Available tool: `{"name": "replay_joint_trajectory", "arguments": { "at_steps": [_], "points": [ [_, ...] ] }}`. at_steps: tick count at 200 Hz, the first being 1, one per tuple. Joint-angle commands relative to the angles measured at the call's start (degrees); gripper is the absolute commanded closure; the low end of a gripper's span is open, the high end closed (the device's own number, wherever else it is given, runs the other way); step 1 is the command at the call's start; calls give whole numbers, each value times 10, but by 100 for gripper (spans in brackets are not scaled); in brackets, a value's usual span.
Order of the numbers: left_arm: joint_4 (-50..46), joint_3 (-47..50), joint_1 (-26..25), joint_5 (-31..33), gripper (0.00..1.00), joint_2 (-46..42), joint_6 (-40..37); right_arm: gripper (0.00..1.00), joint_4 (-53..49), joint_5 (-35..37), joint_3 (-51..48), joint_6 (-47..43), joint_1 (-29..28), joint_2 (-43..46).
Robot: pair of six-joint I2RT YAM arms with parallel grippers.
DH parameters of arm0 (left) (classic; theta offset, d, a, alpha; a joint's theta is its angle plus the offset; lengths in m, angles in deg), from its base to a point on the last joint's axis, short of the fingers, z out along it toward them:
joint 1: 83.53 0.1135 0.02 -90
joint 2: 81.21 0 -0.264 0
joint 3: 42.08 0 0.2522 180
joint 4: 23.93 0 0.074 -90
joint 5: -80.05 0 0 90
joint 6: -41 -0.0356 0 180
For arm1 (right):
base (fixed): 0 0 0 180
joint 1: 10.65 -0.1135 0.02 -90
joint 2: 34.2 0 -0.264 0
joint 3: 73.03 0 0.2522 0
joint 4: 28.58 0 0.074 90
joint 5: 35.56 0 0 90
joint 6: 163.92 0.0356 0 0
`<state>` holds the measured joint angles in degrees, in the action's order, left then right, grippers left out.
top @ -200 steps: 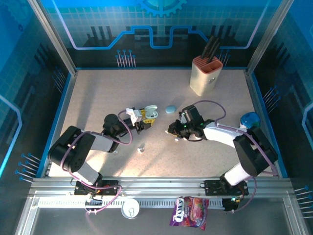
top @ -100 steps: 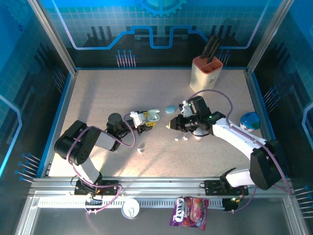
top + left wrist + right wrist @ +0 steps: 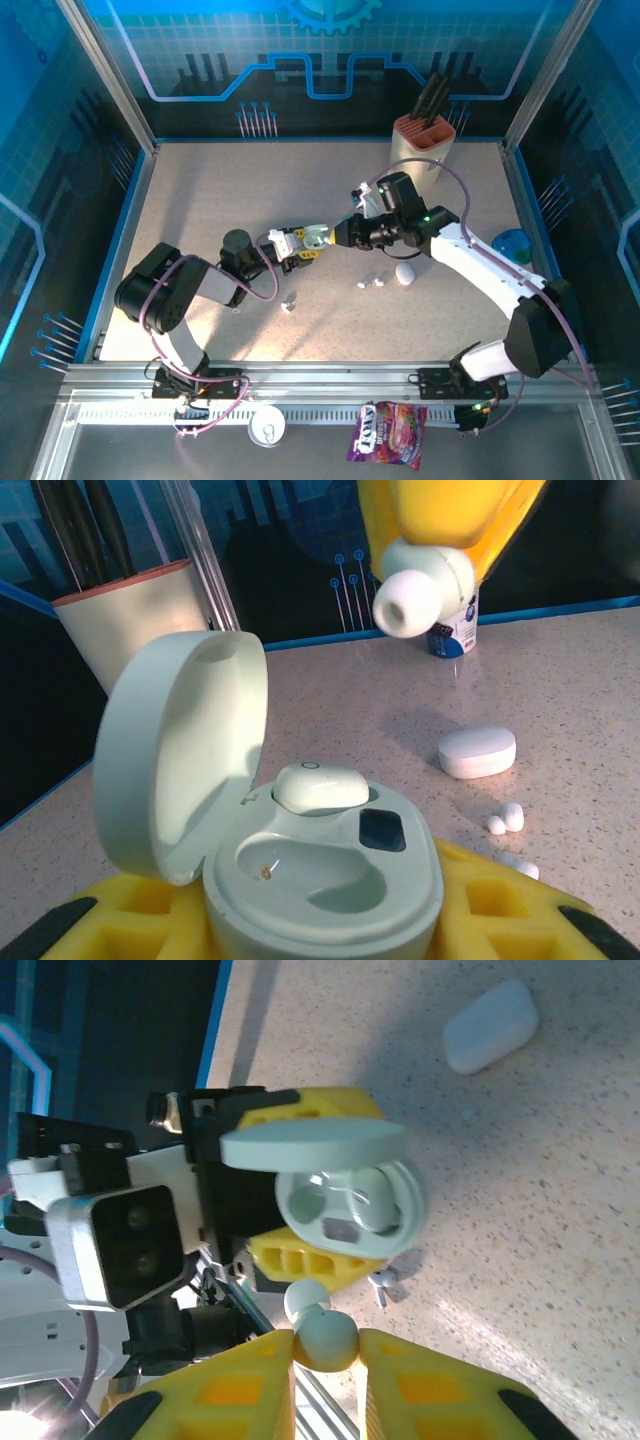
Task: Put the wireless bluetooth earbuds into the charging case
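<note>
My left gripper (image 3: 305, 243) is shut on the pale green charging case (image 3: 325, 870), which sits between its yellow fingers (image 3: 500, 910) with the lid (image 3: 180, 750) up. One earbud (image 3: 320, 785) lies in the far slot and the near slot (image 3: 310, 875) is bare. My right gripper (image 3: 325, 1345) is shut on a pale earbud (image 3: 322, 1332), which hangs just above and beside the open case (image 3: 350, 1205). From the left wrist that held earbud (image 3: 418, 592) shows high over the case. In the top view the right gripper (image 3: 342, 232) is close to the case (image 3: 314, 236).
A closed white case (image 3: 405, 273) and two tiny loose buds (image 3: 370, 283) lie right of the grippers; another bud (image 3: 288, 303) lies nearer the front. A knife block (image 3: 422, 150) stands at the back right, a blue object (image 3: 512, 243) at the right edge.
The right arm has lifted off the table with the earbud and swung left and away to the open case. The left gripper has kept the case about where it was.
</note>
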<state>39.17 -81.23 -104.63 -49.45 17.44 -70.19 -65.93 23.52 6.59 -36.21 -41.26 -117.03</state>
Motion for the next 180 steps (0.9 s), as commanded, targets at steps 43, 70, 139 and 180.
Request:
{"name": "replay_joint_trajectory", "arguments": {
  "at_steps": [43,70,139,180],
  "points": [
    [34,-12,1,-21,82,15,-11,78,-24,-25,62,-17,-26,-68],
    [34,-12,0,-20,82,14,-16,78,-23,-23,67,-14,-31,-85],
    [34,-8,-5,-24,81,10,-31,78,-19,-15,71,-7,-35,-104],
    [34,-7,-8,-24,81,12,-35,78,-11,-12,72,3,-36,-109]
  ]
}}
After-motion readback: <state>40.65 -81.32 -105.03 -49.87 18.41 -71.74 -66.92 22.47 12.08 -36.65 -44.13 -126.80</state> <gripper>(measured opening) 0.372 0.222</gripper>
